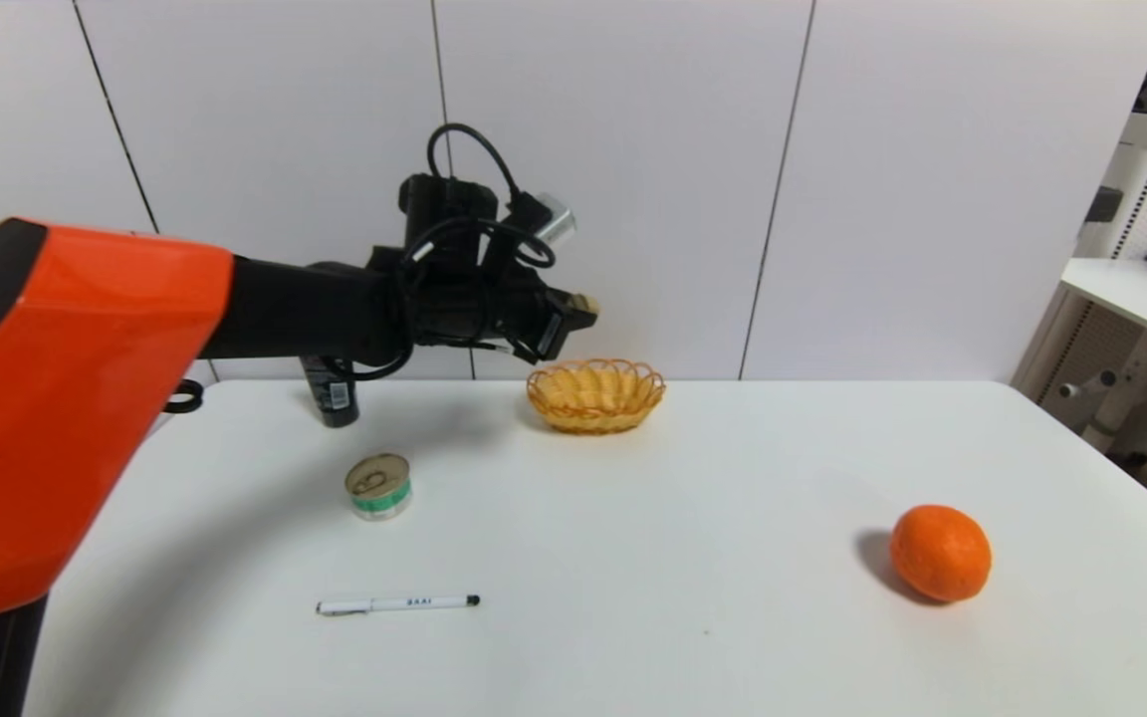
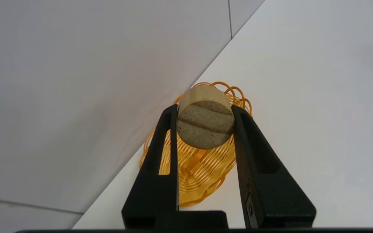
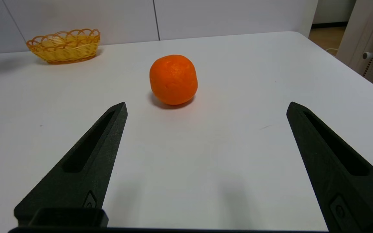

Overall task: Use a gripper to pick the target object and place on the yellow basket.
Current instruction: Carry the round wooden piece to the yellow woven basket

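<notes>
Far left of the head view: filled by the orange-and-black left arm, reaching across toward centre. Just right of it, low on the table (image 1: 633, 597), a gold-lidded can (image 1: 378, 486) and, nearer the bottom edge, a white pen (image 1: 397, 603); neither touched, both well apart from the work.

Upper centre: left gripper (image 1: 578, 311) held up in the air, just left of and above the yellow basket (image 1: 595, 395), pointing slightly downward. Fingers (image 2: 165, 136) narrowed and clamped on the target object (image 2: 205, 121), a short tan wooden round gripped across its sides, flat grained face toward the wrist camera. Held high, likely to clear the scalloped rim before lowering. In the left wrist view, basket directly behind and beyond the lump, so aim looks nearly lined up. Not yet over the bowl, judging from the head view.

Lower right: orange fruit (image 1: 940, 553) alone on the table, no part of the job.

Right gripper (image 3: 206, 110): seen only in its own wrist view, fingers spread wide, empty, parked low above the table with the fruit ahead of it.
</notes>
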